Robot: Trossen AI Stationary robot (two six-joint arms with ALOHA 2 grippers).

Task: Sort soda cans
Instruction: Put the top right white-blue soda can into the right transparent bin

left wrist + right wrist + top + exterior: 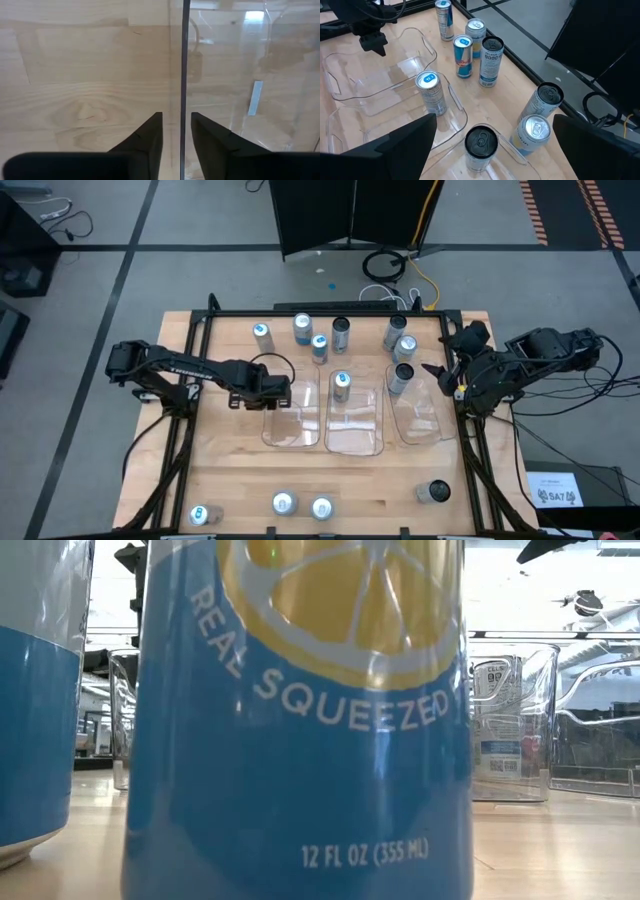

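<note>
Three clear trays stand side by side mid-table: left (290, 420), middle (353, 425) and right (420, 418). My left gripper (177, 116) points down over the left tray's left wall (184, 60). It is slightly open, one finger on each side of the wall's rim, with a sliver of gap showing on both sides. My right gripper (493, 120) hangs wide open above the right tray, holding nothing. One blue-topped soda can (431, 92) stands in the middle tray and a dark-topped one (481, 147) in the right tray.
Several more cans stand in a cluster by the far edge (320, 338) and two by the right tray's far end (537, 117). Three stand along the near edge (283, 503), and a dark can stands there too. A blue lemon can (300, 740) fills the low view.
</note>
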